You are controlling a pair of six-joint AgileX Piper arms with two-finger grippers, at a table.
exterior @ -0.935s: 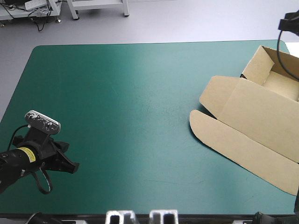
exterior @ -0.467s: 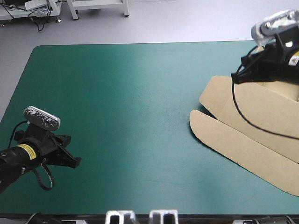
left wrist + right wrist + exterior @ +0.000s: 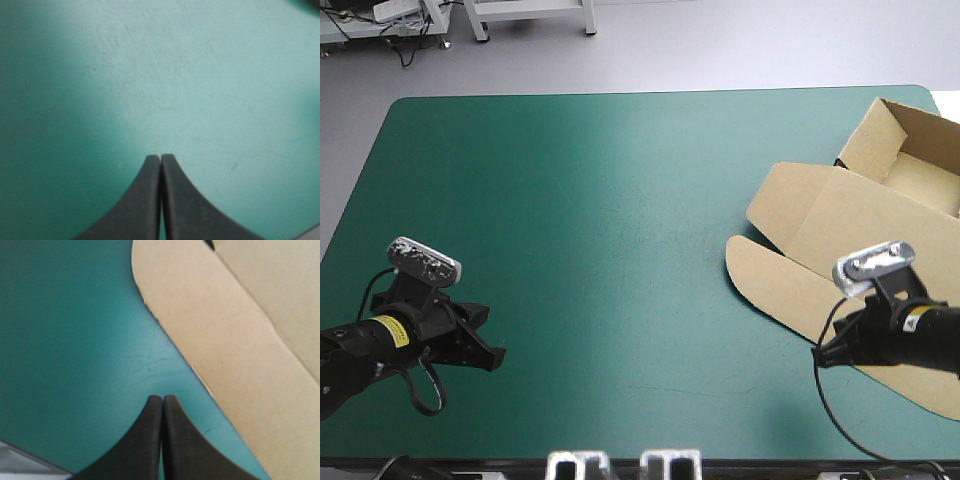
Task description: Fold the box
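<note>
The brown box (image 3: 865,250) lies at the table's right side as an open tray with raised walls at the far right and its lid spread flat toward the near edge. My right gripper (image 3: 820,358) is low over the lid's near flap edge, shut and empty; in the right wrist view its tip (image 3: 162,399) points at bare teal-green cover just beside the flap (image 3: 235,355). My left gripper (image 3: 492,357) sits at the near left, far from the box, shut with nothing in it; in the left wrist view (image 3: 160,158) only cover lies ahead.
The teal-green table (image 3: 600,220) stretches bare between the two arms. The box's tray reaches the table's right edge. The table's near edge runs close behind both grippers.
My right arm swung from over the box's tray down toward the near edge, ending at the lid's flap. My left gripper crept slightly rightward. The box kept its shape.
</note>
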